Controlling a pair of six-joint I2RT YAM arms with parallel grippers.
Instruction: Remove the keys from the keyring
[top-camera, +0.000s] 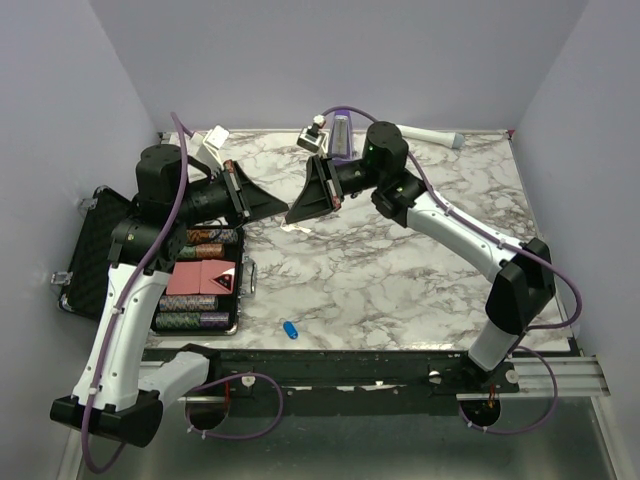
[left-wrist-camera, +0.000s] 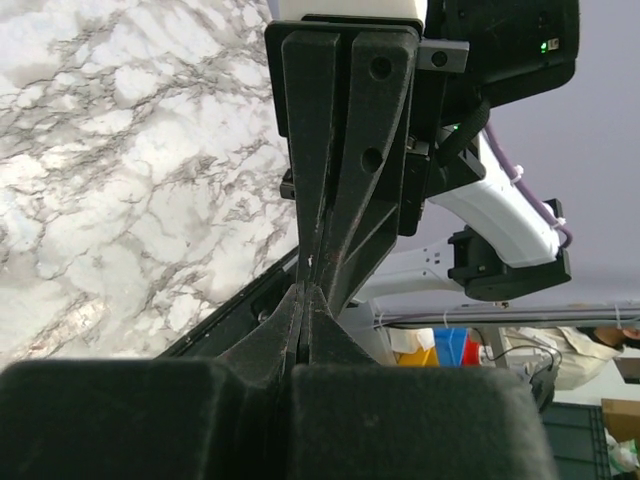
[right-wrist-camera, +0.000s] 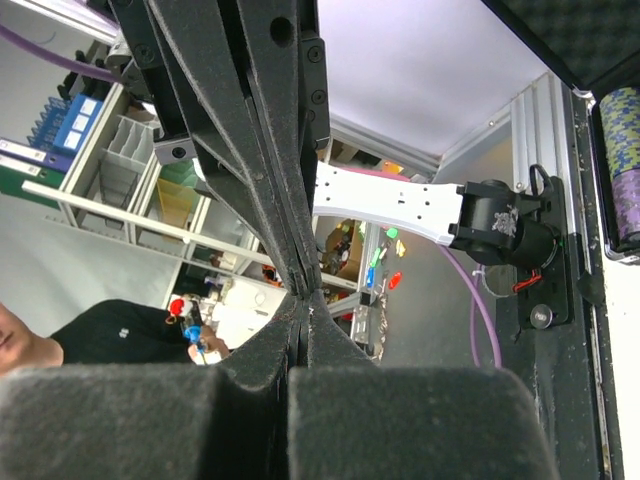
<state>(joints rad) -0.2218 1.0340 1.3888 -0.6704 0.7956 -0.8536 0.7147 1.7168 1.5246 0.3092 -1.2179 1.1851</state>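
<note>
My left gripper (top-camera: 282, 210) and right gripper (top-camera: 293, 213) meet tip to tip above the middle of the marble table (top-camera: 400, 270), both with jaws pressed together. A tiny silvery glint, the keyring (left-wrist-camera: 310, 262), shows right where the tips meet, also in the right wrist view (right-wrist-camera: 311, 310). It is too small to tell ring from key metal. The blue-headed key (top-camera: 290, 329) lies alone on the table near the front edge, apart from both grippers. In the wrist views the left gripper (left-wrist-camera: 303, 292) and right gripper (right-wrist-camera: 303, 300) each face the other's fingers.
An open black case (top-camera: 95, 240) with poker chips and a red box stands at the left. A purple block (top-camera: 342, 135), a white cylinder (top-camera: 432, 134) and a small white item (top-camera: 212, 143) stand along the back edge. A black rail (top-camera: 350, 365) runs along the front.
</note>
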